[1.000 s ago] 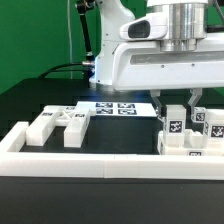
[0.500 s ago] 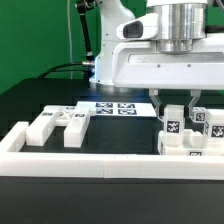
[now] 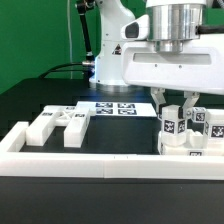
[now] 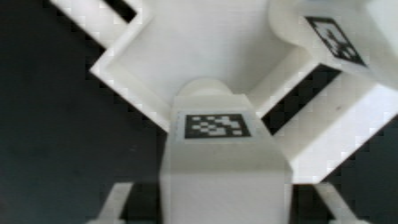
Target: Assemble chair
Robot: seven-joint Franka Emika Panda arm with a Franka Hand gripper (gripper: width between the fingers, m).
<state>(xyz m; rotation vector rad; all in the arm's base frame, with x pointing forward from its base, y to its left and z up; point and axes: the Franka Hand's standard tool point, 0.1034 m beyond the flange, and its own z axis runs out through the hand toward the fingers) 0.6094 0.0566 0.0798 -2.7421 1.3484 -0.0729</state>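
Hand [image 3: 175, 108] clamped narrow on a chunky matte-white tagged chair post [image 3: 172, 128], upright at the exterior view's right, beside the white chair block cluster [image 3: 203, 138]. Loose white chair blocks [image 3: 58, 125] lie left on the black worktop [image 3: 120, 135]. My worry: a skewed grip jams the post or shoves the cluster.

Bright, even light; chair pieces [image 3: 60, 125] washed near-white on top, sides greyer, faint shadows just beside them on the black table [image 3: 120, 140]. Exterior view coarse, soft. Wrist view blurred close up, tag [image 4: 217, 125] fuzzy
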